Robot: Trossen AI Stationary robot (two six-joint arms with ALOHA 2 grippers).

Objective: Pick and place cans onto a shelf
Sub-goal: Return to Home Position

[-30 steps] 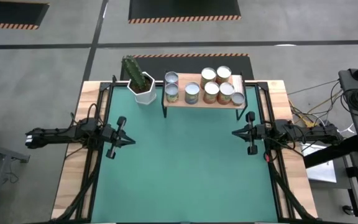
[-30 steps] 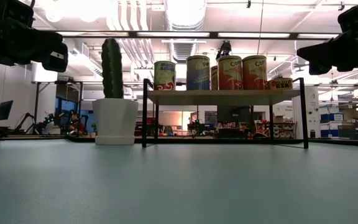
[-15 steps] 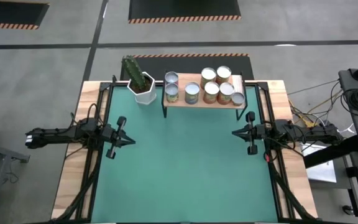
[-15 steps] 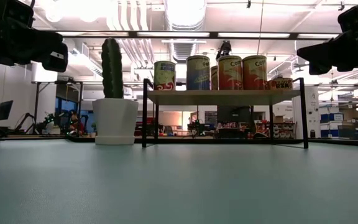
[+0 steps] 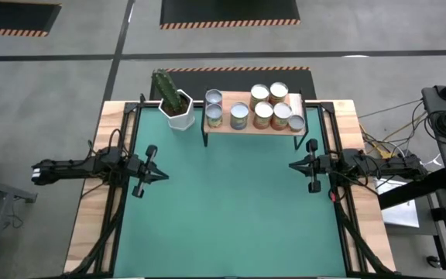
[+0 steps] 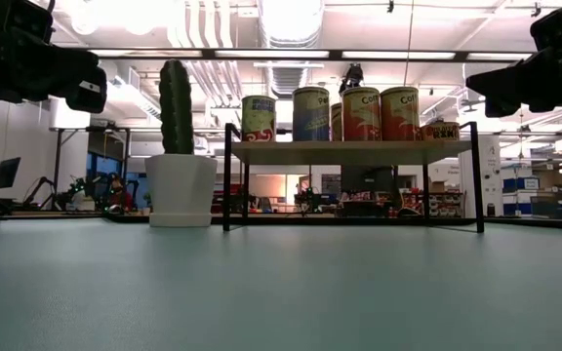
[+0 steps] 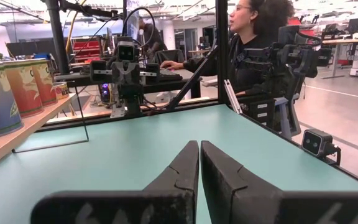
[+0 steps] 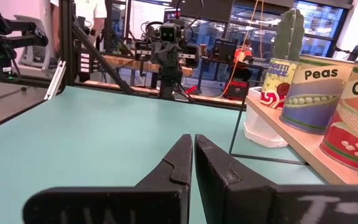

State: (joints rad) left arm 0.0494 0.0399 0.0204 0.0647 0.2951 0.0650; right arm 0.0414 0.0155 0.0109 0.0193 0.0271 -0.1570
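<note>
Looking from above, you find eight small tin cans [image 5: 239,115] with silvery tops, all upright on the one low light-wood shelf [image 5: 236,97] at the far edge of the green-matted desk [image 5: 231,209]. The shelf's long axis runs left to right. The left jaws and the right jaws hang at the desk's sides, facing each other, both clenched on nothing. The shelf lies on the far side of both, nearer the right jaws. One white hexagonal cactus pot [image 5: 178,118] stands just left of it.

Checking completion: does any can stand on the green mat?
No, the high view shows all cans on the shelf, none on the mat.
</note>
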